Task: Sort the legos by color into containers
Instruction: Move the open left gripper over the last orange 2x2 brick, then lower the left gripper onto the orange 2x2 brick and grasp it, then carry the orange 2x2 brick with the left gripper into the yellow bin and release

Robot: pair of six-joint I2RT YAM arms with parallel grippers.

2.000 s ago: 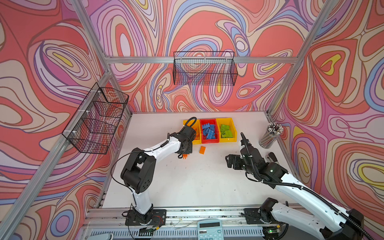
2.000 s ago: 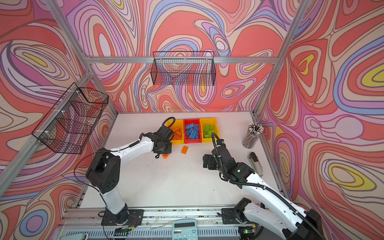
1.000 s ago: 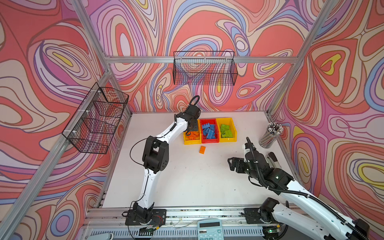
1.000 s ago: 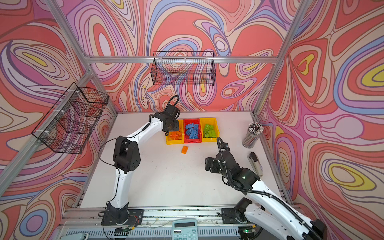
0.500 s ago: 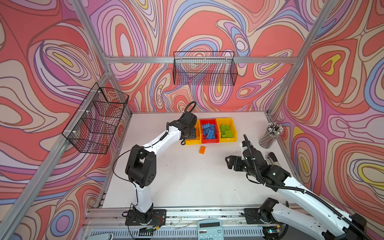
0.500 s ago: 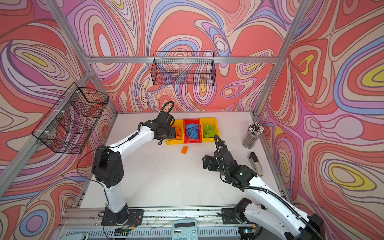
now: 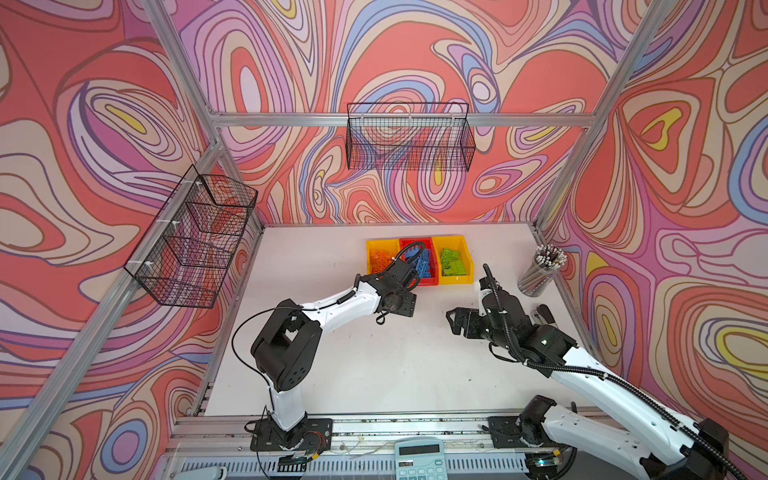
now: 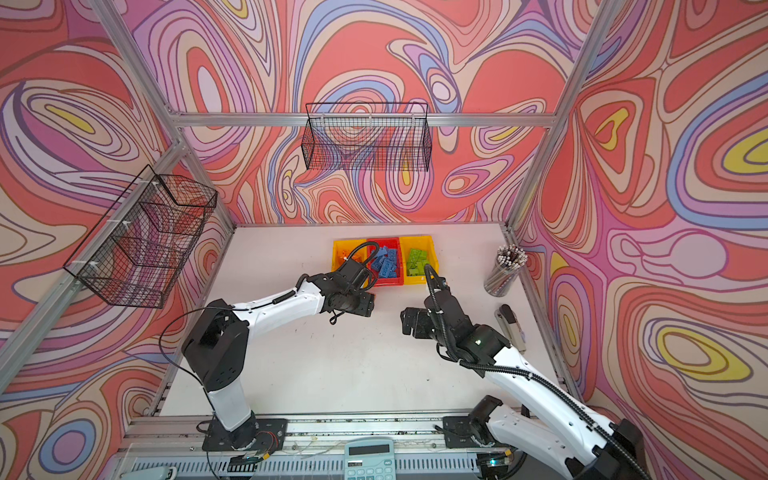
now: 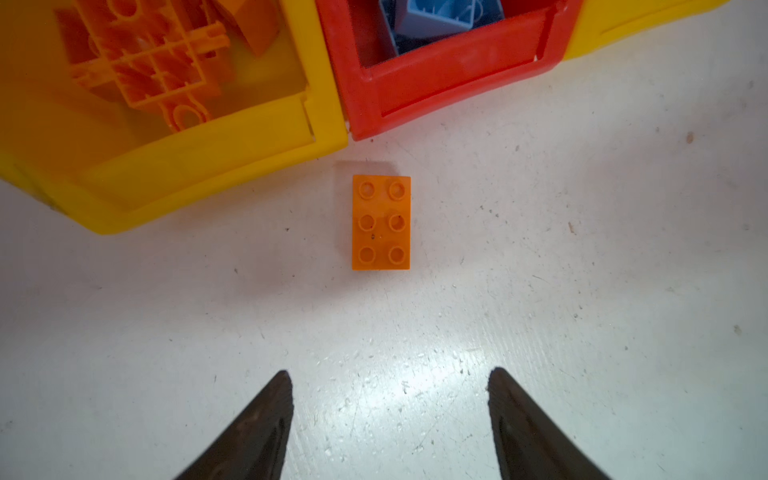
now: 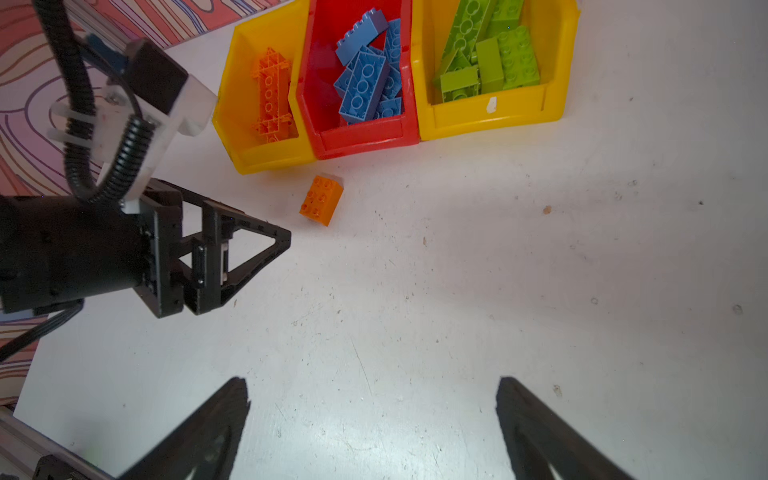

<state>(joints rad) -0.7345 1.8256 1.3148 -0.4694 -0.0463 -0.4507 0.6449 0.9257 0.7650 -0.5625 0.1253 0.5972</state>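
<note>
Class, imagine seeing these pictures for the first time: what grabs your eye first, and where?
The swirling pink walls all around, then the three bright bins at the back of the table, holding orange, blue and green bricks apart. One orange brick lies alone before them, the open left hand nearby.

Bins: 3. These are the orange-filled yellow bin [image 10: 266,160], the red bin [image 10: 365,139] and the lime-filled yellow bin [image 10: 490,118].
Loose orange brick [image 9: 381,222] outside the bins: 1.
Blue bricks [image 10: 365,83] and lime bricks [image 10: 515,58]: several each, heaped, exact count unreadable.
Wire baskets: 2, a back basket [image 7: 409,137] and a side basket [image 7: 195,237].
Pencil cup [image 7: 540,274]: 1.
Calculator [image 7: 419,457]: 1.
Stapler [image 8: 511,322]: 1.
</note>
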